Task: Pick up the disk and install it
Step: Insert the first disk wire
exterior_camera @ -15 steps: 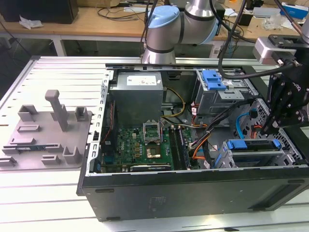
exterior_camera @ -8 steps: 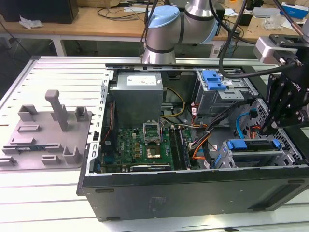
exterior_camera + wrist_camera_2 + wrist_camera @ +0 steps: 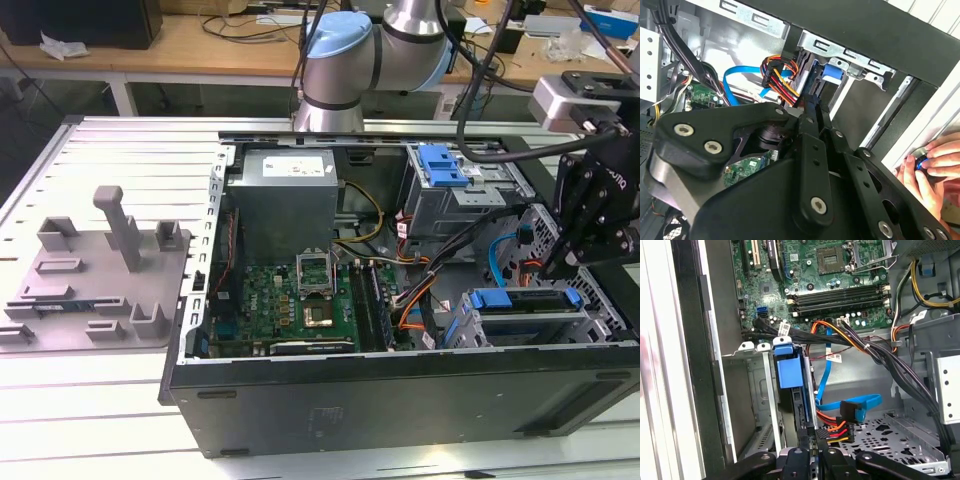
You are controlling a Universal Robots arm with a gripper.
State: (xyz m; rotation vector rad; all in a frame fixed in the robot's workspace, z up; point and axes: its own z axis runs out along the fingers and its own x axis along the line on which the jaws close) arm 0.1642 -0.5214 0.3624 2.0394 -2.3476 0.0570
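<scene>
The disk (image 3: pixel 806 412) stands edge-on in the drive bay at the front corner of the open computer case, its blue bracket tab (image 3: pixel 789 367) at the far end. In the exterior view the disk (image 3: pixel 525 303) lies across the bay at the exterior view's right. My gripper (image 3: pixel 813 460) is at the disk's near end, its two black fingers (image 3: pixel 797 461) close together with the disk's edge between them. In the second wrist view the fingers (image 3: pixel 812 145) reach to the disk (image 3: pixel 815 82) below the blue tab (image 3: pixel 831 72). In the exterior view my gripper (image 3: pixel 553 268) hangs just above the bay.
An orange-red-yellow power cable (image 3: pixel 832 430) and a blue data cable (image 3: pixel 850 405) lie right beside the disk. The motherboard (image 3: pixel 300 300) covers part of the case floor. A second blue latch (image 3: pixel 443 163) tops the rear cage. A person's hands hold a small object beyond the case.
</scene>
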